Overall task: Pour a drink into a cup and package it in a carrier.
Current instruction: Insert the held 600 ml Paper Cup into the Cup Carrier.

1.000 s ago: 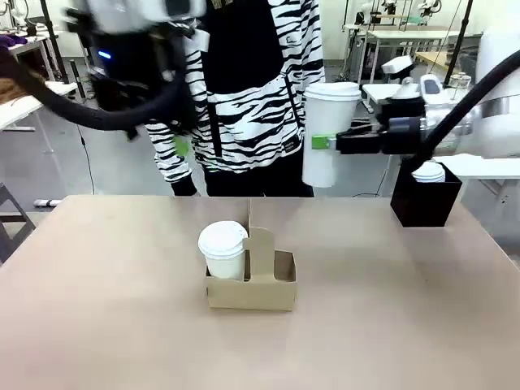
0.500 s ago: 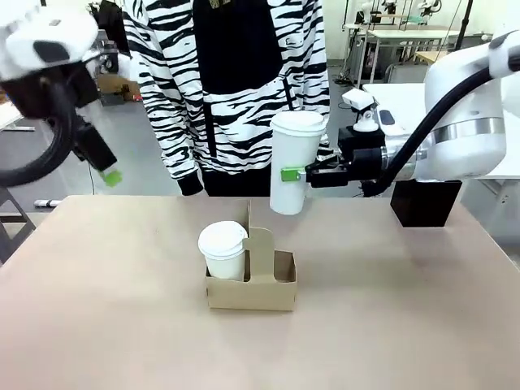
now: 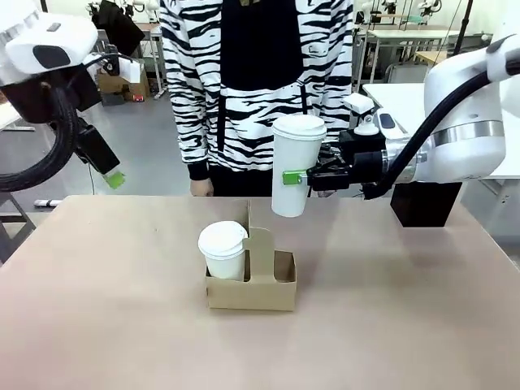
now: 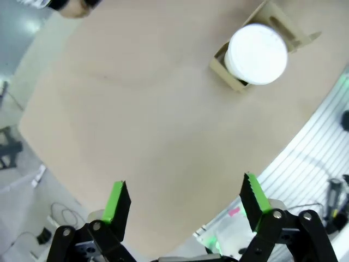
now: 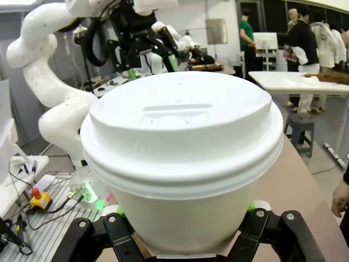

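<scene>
Brown carrier (image 3: 250, 297) holds one lidded cup (image 3: 223, 248); second cup (image 3: 291, 175) aloft beyond.

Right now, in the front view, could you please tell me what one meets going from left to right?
The left tool, open in the air → white lidded cup seated in the carrier → second white lidded cup gripped in the right tool → black box.

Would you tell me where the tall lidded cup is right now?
Front view: the right gripper holds the tall lidded cup off the table, up and right of the carrier.
</scene>
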Robot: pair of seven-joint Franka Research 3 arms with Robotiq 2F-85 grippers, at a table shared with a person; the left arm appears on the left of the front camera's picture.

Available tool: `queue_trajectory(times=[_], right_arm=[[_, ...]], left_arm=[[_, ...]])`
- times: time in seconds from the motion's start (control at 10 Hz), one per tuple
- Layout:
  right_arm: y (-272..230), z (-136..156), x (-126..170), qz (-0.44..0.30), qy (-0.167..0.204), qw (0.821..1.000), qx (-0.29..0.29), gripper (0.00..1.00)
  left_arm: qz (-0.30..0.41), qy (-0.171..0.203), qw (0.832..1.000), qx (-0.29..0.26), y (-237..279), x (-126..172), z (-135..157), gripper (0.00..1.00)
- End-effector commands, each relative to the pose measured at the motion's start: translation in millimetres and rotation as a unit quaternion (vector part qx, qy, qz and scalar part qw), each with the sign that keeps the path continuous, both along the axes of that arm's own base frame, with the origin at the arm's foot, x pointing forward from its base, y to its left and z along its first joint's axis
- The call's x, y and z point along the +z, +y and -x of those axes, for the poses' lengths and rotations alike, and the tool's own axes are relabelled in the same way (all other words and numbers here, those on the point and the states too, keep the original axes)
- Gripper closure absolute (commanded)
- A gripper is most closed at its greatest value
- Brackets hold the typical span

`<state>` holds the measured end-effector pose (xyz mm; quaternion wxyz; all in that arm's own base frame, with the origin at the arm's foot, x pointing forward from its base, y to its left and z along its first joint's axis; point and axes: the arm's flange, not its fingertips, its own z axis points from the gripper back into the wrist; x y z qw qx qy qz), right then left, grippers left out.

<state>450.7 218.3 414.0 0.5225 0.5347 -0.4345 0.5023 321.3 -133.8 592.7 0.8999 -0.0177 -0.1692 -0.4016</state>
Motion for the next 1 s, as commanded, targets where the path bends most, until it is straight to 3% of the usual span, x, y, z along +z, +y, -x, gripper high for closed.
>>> queue_trajectory(times=[0.0, 0.3, 0.5, 0.7, 0.8, 0.9], right_arm=[[2, 7, -12, -0.012, -0.006, 0.999, 0.034, 0.19], [10, 16, -33, -0.025, -0.027, 0.996, 0.081, 0.19], [20, 19, -53, -0.028, -0.038, 0.993, 0.108, 0.19], [27, 23, -69, -0.039, -0.033, 0.990, 0.128, 0.19], [28, 23, -75, -0.035, -0.025, 0.990, 0.133, 0.19], [29, 23, -81, -0.030, -0.016, 0.990, 0.138, 0.19]], left_arm=[[0.037, -0.019, 0.994, -0.102, 23, -38, 5, 0.00], [0.082, -0.053, 0.977, -0.188, 65, -74, 14, 0.00], [0.056, -0.079, 0.969, -0.227, 89, -107, 12, 0.00], [0.062, -0.070, 0.962, -0.257, 102, -127, 9, 0.00], [0.093, -0.040, 0.966, -0.238, 103, -131, 5, 0.04], [0.051, -0.068, 0.967, -0.240, 100, -83, -15, 0.04]])
